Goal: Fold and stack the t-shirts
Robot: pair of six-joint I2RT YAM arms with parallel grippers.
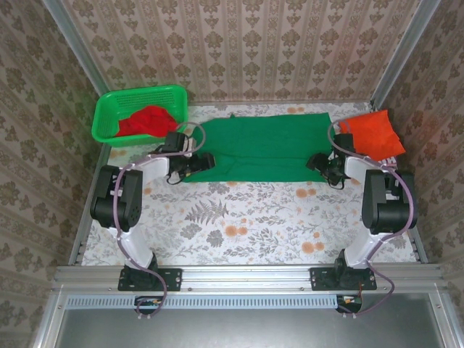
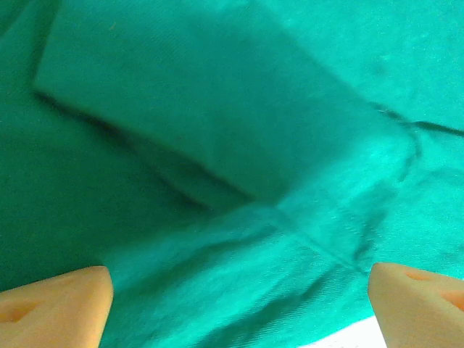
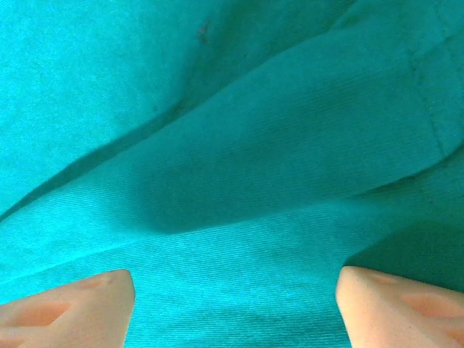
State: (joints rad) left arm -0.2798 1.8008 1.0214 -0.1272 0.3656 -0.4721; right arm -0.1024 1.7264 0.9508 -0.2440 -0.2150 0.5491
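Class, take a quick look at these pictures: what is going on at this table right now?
Two robot arms are working on a dark green t-shirt spread flat across the far middle of the table. The left hand is at the shirt's left end and the right hand at its right end. Both are open close over the cloth and grip nothing. An orange-red t-shirt lies at the far right, and a red t-shirt sits in the green basket at the far left.
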